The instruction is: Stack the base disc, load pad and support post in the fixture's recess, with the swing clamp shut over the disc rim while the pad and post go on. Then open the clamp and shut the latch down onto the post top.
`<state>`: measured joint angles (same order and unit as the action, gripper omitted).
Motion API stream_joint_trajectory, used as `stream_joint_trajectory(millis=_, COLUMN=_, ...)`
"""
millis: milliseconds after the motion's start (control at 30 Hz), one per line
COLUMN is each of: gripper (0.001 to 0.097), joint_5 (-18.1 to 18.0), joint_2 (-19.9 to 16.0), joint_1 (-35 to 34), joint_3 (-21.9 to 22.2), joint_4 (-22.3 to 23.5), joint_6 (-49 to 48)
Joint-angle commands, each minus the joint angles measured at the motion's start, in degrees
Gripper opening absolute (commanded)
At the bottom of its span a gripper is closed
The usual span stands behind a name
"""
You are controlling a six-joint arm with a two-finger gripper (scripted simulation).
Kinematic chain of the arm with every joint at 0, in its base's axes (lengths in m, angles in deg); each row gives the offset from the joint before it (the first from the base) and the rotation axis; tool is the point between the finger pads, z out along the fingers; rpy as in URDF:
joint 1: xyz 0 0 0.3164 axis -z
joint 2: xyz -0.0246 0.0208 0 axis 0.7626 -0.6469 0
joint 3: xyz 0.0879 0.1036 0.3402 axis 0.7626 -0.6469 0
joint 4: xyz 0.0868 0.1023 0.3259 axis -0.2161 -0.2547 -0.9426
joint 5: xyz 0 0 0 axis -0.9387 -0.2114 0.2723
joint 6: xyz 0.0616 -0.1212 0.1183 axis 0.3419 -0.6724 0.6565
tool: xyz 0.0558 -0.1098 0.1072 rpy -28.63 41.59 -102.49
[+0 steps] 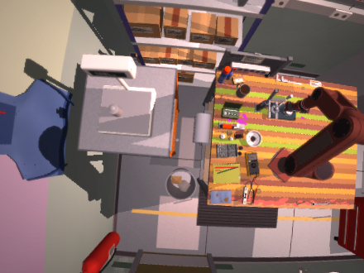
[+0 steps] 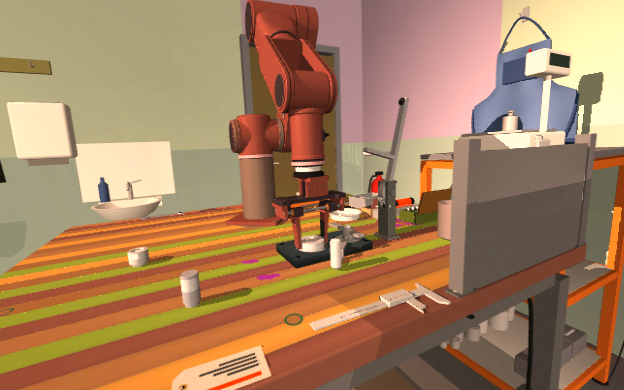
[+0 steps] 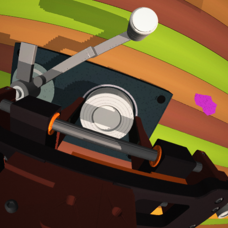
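Note:
The white base disc (image 3: 107, 113) (image 2: 313, 244) sits in the round recess of the dark fixture plate (image 3: 97, 92) (image 2: 325, 250), and my gripper (image 3: 104, 120) (image 2: 311, 235) (image 1: 289, 108) is closed on it from above. The swing clamp arm (image 3: 88, 52) stands swung away from the disc, its white knob (image 3: 143, 21) (image 2: 336, 252) out past the plate edge. The clamp pivot (image 3: 30, 81) is at the plate's corner. A short white load pad (image 2: 137, 256) and a taller grey-white support post (image 2: 190, 288) stand apart on the striped bench. The latch lever (image 2: 395, 165) stands upright at the fixture's right end.
A white bowl (image 2: 346, 215) (image 1: 253, 138) sits behind the fixture. A large grey box (image 2: 520, 210) stands at the bench's right edge. A caliper (image 2: 380, 305) and a tag (image 2: 225, 372) lie near the front edge. Magenta marks (image 3: 205, 104) dot the bench.

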<state>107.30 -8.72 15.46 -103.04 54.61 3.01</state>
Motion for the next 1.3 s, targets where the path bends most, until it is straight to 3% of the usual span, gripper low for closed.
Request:
stream_joint_trajectory(millis=0, gripper=0.0665, joint_5=-0.02, joint_2=0.00, joint_1=0.00, joint_3=0.01, joint_4=0.00, joint_6=0.00)
stream_joint_trajectory(millis=133, gripper=0.0795, joint_5=-0.02, joint_2=-0.01, joint_1=0.00, joint_3=0.00, joint_4=0.00, joint_6=0.00)
stream_joint_trajectory(millis=967, gripper=0.0795, joint_5=6.32, joint_2=4.54, joint_1=0.00, joint_3=1.83, joint_4=0.00, joint_6=0.00)
stream_joint_trajectory(millis=1067, gripper=0.0795, joint_5=9.70, joint_2=6.70, joint_1=0.00, joint_3=3.14, joint_4=0.00, joint_6=0.00)
stream_joint_trajectory(millis=1267, gripper=0.0795, joint_5=20.91, joint_2=12.30, joint_1=0.00, joint_3=8.85, joint_4=0.00, joint_6=0.00)
